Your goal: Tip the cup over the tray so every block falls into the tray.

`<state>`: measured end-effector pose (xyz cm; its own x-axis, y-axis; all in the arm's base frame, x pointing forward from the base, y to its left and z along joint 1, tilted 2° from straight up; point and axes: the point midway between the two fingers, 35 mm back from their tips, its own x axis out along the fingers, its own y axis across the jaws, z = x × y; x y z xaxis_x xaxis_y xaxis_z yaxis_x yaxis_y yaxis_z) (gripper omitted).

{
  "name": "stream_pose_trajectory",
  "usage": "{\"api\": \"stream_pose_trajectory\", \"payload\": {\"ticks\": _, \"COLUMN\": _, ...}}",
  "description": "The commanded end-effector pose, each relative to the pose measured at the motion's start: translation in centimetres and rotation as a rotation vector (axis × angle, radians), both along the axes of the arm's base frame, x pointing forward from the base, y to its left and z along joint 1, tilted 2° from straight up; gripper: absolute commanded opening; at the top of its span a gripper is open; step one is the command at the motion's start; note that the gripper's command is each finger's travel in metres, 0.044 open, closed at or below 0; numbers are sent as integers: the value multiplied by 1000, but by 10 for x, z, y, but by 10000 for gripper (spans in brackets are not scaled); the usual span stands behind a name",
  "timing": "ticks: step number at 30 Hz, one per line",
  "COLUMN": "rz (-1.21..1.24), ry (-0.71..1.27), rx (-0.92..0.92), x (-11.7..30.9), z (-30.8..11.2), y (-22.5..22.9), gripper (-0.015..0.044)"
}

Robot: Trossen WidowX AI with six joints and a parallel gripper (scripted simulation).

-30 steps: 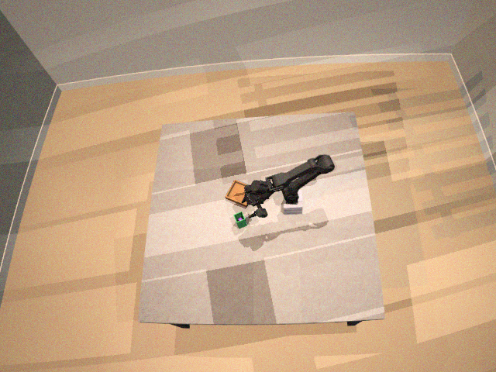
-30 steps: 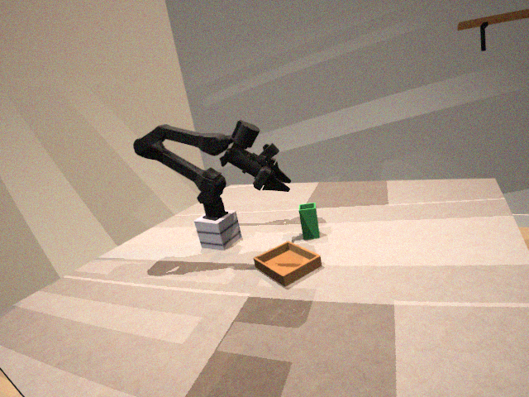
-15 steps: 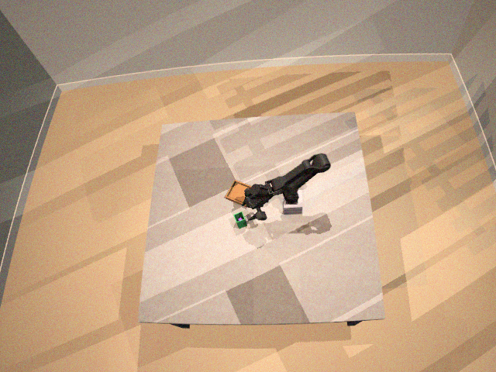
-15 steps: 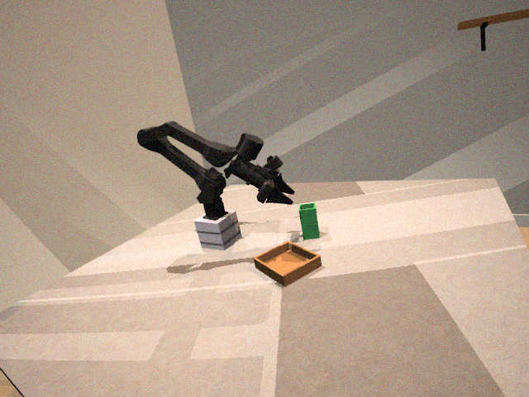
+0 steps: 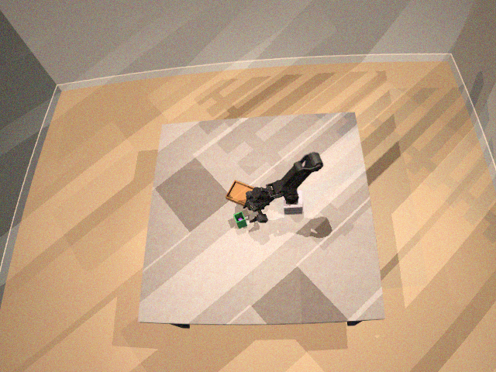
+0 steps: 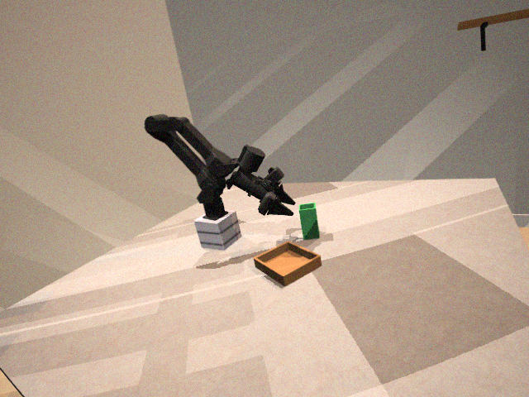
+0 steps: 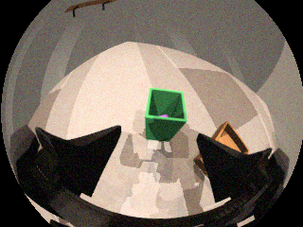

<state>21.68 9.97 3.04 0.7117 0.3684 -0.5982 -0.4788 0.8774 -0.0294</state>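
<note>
A tall green cup (image 5: 240, 221) (image 6: 308, 222) (image 7: 164, 128) stands upright on the table. A purple block (image 7: 164, 115) shows inside it; I cannot tell whether other blocks lie under it. A shallow orange tray (image 5: 237, 191) (image 6: 301, 272) (image 7: 230, 138) sits empty on the table close beside the cup. My gripper (image 5: 253, 212) (image 6: 291, 208) (image 7: 161, 134) is open and empty. It is low, tilted downward and pointed at the cup, a short way from it. In the wrist view the cup stands centred between the two fingers, just beyond their tips.
The arm's white base block (image 5: 292, 208) (image 6: 216, 231) stands on the table behind the gripper. A wooden wall shelf (image 6: 491, 19) hangs far off at the back.
</note>
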Motion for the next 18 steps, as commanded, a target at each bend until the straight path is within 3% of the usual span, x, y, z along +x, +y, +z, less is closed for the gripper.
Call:
{"api": "stream_pose_trajectory", "payload": {"ticks": 1, "rz": 2, "ry": 6, "rx": -1, "x": 3, "z": -5, "y": 2, "gripper": 440}}
{"api": "stream_pose_trajectory", "payload": {"ticks": 18, "rz": 2, "ry": 5, "rx": 0, "x": 21, "z": -21, "y": 12, "gripper": 440}}
